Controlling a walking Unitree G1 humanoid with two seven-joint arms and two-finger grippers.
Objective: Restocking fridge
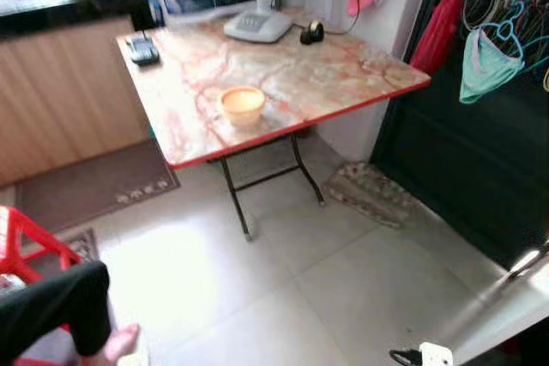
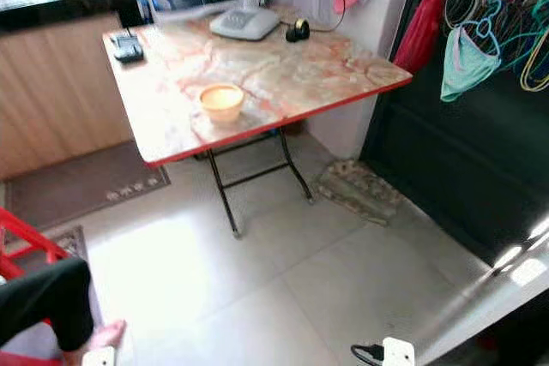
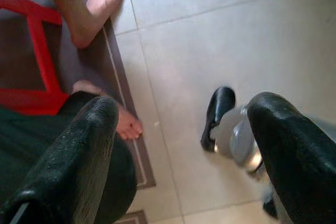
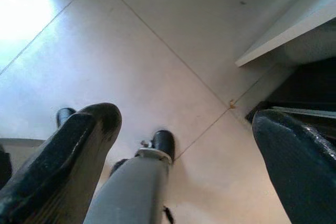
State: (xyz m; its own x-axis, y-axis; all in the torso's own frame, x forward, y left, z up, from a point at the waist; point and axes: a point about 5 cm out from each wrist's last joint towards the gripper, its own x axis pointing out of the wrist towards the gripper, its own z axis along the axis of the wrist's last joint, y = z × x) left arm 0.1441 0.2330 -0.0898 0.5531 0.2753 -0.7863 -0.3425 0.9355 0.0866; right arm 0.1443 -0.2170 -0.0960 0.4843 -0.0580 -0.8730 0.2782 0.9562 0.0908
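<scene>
The left tool [image 3: 178,150] hangs over the tiled floor [image 1: 283,297], its two black fingers [image 3: 79,156] spread wide and holding nothing. Between them the left wrist view takes in a person's bare feet [image 3: 97,6], a red chair [image 3: 37,51] and a dark mat edge. The right tool [image 4: 184,156] also hangs low with its fingers [image 4: 68,156] wide apart and empty, above pale tiles and the robot's own silver leg and black foot [image 4: 164,142]. The head views give the room instead: a folding table [image 1: 343,75] with a marbled top and red rim carries an orange bowl [image 1: 243,105] near its front edge, a fan base [image 1: 257,23] at the back, and a dark handset [image 1: 142,49] at its far left corner. A white edge [image 1: 515,297] at the lower right may be the fridge door; I cannot tell. Clothes hangers [image 1: 497,15] hang on the dark wall to the right.
</scene>
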